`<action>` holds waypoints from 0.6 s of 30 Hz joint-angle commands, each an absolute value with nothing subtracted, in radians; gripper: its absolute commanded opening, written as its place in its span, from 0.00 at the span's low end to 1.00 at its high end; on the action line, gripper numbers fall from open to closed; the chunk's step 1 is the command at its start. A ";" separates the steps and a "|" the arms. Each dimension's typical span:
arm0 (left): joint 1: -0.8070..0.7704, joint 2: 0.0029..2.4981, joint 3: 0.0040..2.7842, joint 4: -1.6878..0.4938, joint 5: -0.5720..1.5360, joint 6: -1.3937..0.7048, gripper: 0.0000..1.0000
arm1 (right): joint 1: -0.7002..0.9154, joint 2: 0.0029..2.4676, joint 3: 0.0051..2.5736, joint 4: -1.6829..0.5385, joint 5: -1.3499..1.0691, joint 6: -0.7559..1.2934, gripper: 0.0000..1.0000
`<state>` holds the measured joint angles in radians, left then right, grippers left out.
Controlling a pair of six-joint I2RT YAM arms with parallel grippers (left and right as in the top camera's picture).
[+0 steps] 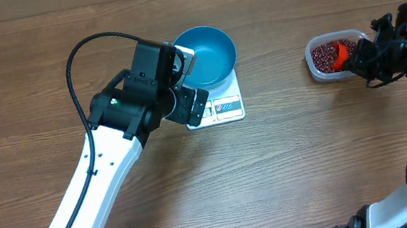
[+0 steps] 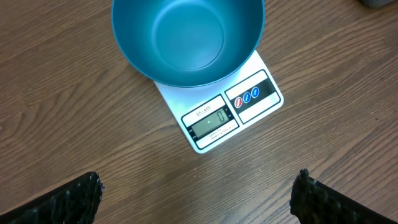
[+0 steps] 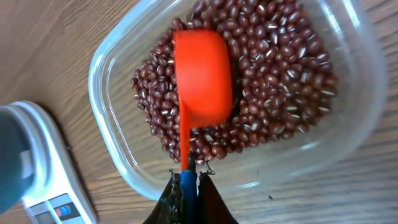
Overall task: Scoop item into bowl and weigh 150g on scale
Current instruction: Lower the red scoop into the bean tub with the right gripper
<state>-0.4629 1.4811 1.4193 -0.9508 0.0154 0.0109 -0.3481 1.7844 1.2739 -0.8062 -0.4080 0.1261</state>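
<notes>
my left gripper (image 2: 196, 208) hangs with its fingers spread wide, above the front edge of the scale (image 2: 249, 99); the blue bowl (image 2: 186, 37) sits on the scale's back half, and the display shows zero; my right gripper (image 3: 186, 186) is pressed together on the handle of an orange scoop (image 3: 202, 78); the scoop's cup lies on the beans (image 3: 280, 81), all heaped in a clear tub (image 3: 106, 68) on the wooden table (image 1: 316, 162), well right of the scale

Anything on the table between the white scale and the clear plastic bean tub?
Nothing: overhead view shows bare wooden tabletop between the flat white scale and the clear plastic tub of red-brown beans.
</notes>
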 commanded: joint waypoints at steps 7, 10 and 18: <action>-0.458 1.475 1.435 -0.949 0.027 0.030 1.00 | -0.357 1.849 1.269 -0.840 -0.466 0.125 0.04; -0.458 1.475 1.435 -0.949 0.027 0.030 1.00 | -0.357 1.849 1.269 -0.850 -0.466 0.126 0.04; -0.458 1.475 1.435 -0.949 0.027 0.030 1.00 | -0.397 1.849 1.269 -0.881 -0.600 0.121 0.04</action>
